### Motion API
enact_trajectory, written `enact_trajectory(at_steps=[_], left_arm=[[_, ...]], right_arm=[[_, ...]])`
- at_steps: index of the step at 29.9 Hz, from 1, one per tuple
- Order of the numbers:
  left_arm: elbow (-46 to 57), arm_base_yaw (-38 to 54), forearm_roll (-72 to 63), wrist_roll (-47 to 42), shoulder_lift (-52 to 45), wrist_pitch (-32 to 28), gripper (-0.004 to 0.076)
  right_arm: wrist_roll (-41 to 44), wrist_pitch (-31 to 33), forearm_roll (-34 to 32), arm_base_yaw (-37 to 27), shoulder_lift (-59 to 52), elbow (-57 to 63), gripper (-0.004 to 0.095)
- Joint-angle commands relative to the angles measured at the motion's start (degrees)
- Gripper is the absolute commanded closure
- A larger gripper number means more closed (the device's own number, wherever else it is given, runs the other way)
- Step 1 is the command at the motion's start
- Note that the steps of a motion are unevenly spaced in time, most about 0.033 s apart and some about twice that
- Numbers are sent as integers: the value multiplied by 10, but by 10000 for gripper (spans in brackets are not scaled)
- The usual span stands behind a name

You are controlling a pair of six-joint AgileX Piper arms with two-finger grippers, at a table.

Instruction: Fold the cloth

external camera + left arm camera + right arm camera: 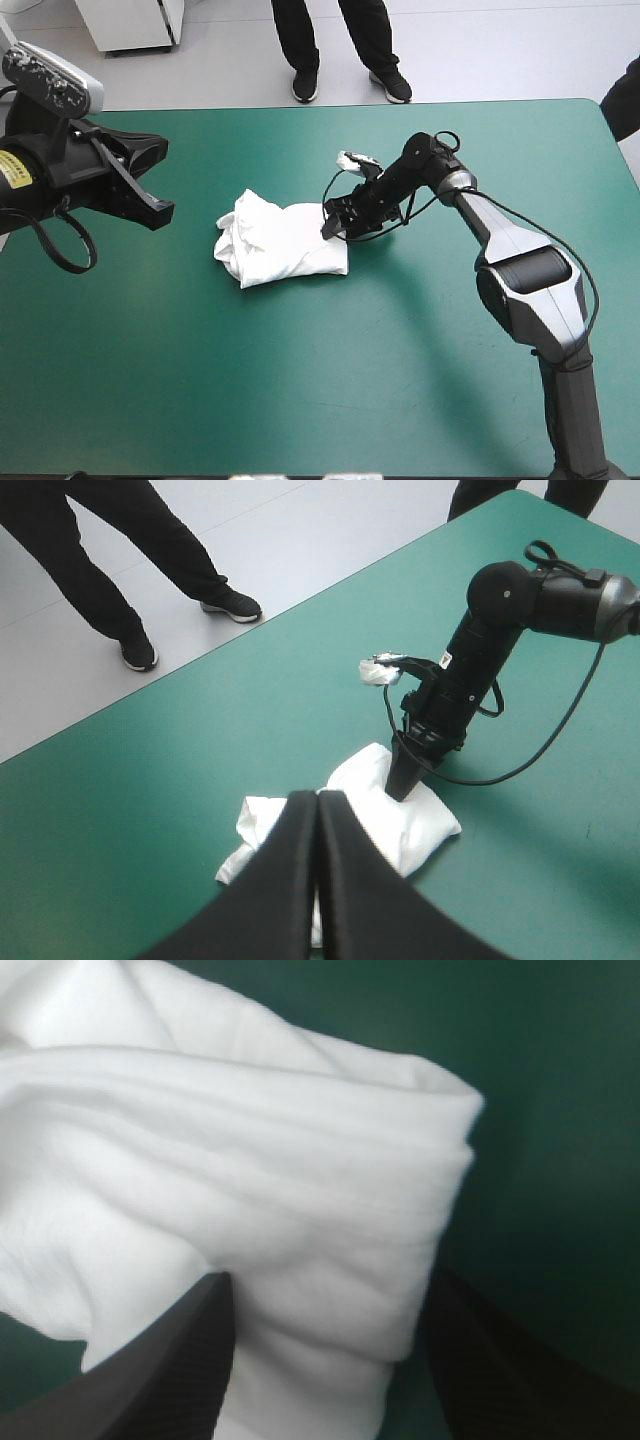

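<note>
Your right end effector [335, 220] is partly open, its black fingers [165, 1370] straddling the right edge of the folded white T-shirt [283, 240] lying mid-worktop [300, 380]. Looks like it's touching the fabric, but that's hard to call. Your left end effector [318, 798] is pinched fully closed on nothing, raised over the worktop's left side.

The T-shirt [285, 248] is plain white, with no print showing. The cover [300, 390] is an even teal-green. The fingers [165, 1375] are black, seemingly with fine ribbing.
</note>
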Motion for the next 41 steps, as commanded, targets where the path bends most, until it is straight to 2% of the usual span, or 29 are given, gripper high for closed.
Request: enact_trajectory(at_steps=[1, 3, 5, 8, 9, 13, 17, 24, 41], left_arm=[[-14, 0, -3, -2, -9, 21, 734], [-14, 0, -3, -2, -9, 21, 734], [-14, 0, -3, -2, -9, 21, 734], [-14, 0, -3, -2, -9, 21, 734], [-14, 0, -3, -3, -9, 21, 734], [-14, 0, -3, -3, -9, 21, 734], [-14, 0, -7, -3, -9, 21, 734], [-14, 0, -12, -3, -9, 21, 734], [-14, 0, -13, -3, -9, 20, 734]], right_arm=[[-13, 7, 19, 19, -19, -12, 357], [-13, 7, 9, 25, -17, -12, 426], [-13, 7, 4, 25, -16, -12, 551], [-13, 9, -23, 25, -16, -12, 871], [-7, 9, -37, 24, -16, -12, 920], [11, 16, -97, 18, -18, -12, 911], [43, 18, -186, -1, -38, -12, 911], [79, 18, -291, -70, -94, -1, 911], [83, 13, -399, -313, -308, 318, 911]])
